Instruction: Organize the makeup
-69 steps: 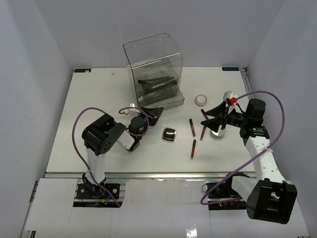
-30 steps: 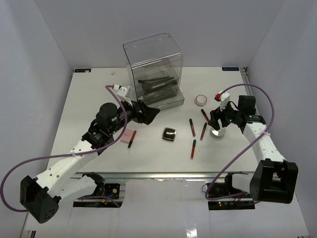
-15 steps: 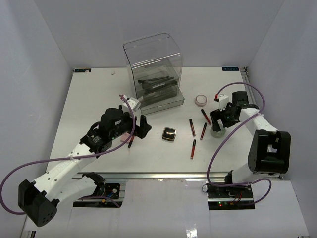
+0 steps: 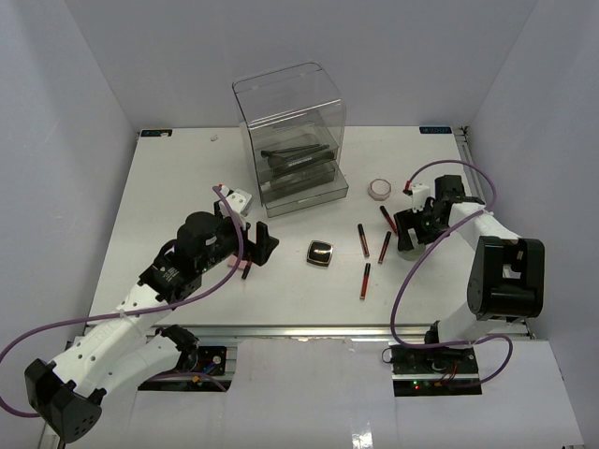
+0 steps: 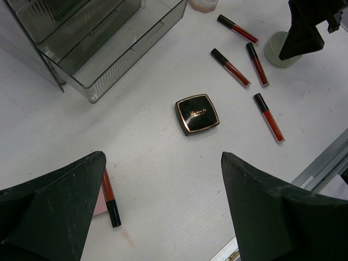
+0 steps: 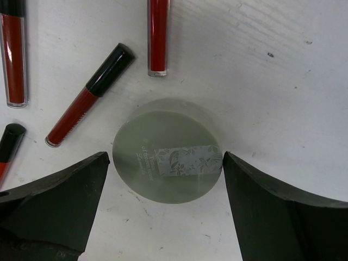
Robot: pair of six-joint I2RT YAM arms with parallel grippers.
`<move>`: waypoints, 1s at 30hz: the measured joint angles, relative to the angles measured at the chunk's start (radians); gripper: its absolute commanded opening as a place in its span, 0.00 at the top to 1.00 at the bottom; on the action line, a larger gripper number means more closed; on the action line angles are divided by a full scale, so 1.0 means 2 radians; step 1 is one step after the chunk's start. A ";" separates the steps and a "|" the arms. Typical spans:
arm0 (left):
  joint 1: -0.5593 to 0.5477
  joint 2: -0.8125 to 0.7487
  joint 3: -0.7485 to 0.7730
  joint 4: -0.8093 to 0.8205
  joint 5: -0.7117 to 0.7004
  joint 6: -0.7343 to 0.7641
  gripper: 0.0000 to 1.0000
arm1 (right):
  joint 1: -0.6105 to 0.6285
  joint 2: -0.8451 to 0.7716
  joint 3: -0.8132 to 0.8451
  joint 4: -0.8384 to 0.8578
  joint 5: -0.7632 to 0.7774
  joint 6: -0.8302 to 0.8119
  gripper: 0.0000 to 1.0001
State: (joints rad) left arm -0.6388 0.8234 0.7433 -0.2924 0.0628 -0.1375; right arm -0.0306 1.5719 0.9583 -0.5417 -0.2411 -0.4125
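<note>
Pickup of the round grey-green tin looks underway: right gripper straddles it, jaws apart, so it just needs a squeeze; left gripper hangs spread wide too.

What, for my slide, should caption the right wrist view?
Right gripper brackets the round tin on the table, red tubes lying beside it.

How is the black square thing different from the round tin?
The black compact is square with a gold rim and gold writing; the round tin is pale grey-green with a leafy label. The compact lies out in the open, while the tin sits between the open fingers of the right gripper. Both lie flat and closed on the white table.
</note>
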 measured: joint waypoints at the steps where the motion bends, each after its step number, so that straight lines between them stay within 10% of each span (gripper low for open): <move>1: 0.000 0.000 0.000 0.000 0.000 0.000 0.02 | 0.001 0.000 -0.003 0.004 0.003 0.002 0.07; 15: 0.000 0.003 0.000 0.000 0.000 0.000 0.02 | 0.029 0.001 -0.035 0.040 0.051 0.009 0.07; 26: 0.000 0.006 -0.002 0.000 0.000 0.000 0.02 | 0.033 -0.031 -0.046 0.052 0.072 -0.002 0.69; 30: 0.000 0.007 -0.003 0.000 0.000 0.000 0.02 | 0.035 -0.084 -0.035 0.039 0.052 -0.023 0.76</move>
State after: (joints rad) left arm -0.6388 0.8375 0.7376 -0.2923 0.0628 -0.1379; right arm 0.0396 1.4046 0.8884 -0.4645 -0.1379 -0.4580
